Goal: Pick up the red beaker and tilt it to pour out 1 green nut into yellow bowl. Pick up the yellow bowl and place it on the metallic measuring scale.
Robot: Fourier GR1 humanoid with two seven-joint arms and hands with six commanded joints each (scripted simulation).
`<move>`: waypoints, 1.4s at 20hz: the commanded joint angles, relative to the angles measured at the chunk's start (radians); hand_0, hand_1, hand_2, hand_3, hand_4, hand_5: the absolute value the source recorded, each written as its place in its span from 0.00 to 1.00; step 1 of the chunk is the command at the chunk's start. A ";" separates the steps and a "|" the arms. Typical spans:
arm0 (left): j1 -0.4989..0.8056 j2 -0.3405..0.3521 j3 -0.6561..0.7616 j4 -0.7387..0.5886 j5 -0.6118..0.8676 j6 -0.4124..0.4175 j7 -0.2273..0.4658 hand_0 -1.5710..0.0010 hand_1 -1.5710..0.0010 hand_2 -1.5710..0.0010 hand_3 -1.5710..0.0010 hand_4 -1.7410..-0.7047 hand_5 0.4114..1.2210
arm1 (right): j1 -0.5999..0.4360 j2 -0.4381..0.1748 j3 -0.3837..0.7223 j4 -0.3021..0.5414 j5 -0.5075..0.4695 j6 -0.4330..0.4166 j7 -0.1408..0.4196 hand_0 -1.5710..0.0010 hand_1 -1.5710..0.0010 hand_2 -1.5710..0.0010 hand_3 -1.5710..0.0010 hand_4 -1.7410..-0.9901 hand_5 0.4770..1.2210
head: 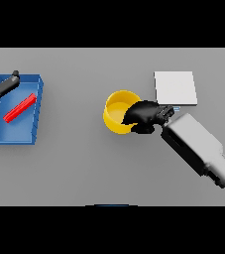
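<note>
Your right hand (144, 116) curled round rim of yellow bowl (118, 112) on counter (84, 163), scale (175, 88) just beside. Left hand (0, 85) over blue tray (34, 126), fingers spread.

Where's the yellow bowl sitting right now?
In the head view the yellow bowl sits on the grey table just right of centre, with the right hand at its right rim and the metallic scale beyond to the right.

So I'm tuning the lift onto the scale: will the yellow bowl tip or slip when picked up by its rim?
The yellow bowl looks rigid, so it should keep its shape. The right hand grips only one rim side, so it may tilt. Its smooth wall could slip; the scale sits close.
</note>
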 commanded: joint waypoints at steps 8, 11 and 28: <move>-0.007 0.001 0.002 -0.001 0.004 -0.006 0.010 1.00 1.00 1.00 1.00 0.91 0.38 | -0.054 -0.091 -0.083 -0.170 -0.069 0.103 0.102 0.00 0.01 0.02 0.17 0.02 1.00; -0.012 -0.005 0.002 0.000 0.000 0.002 0.007 1.00 1.00 1.00 1.00 0.90 0.38 | -0.031 -0.114 -0.104 -0.224 -0.094 0.131 0.140 0.00 0.00 0.01 0.21 0.03 1.00; 0.018 0.052 0.003 -0.093 0.007 0.011 0.091 1.00 1.00 1.00 1.00 0.88 0.45 | -0.118 -0.241 -0.213 0.124 -0.049 -0.079 0.039 0.00 0.00 0.00 0.25 0.03 1.00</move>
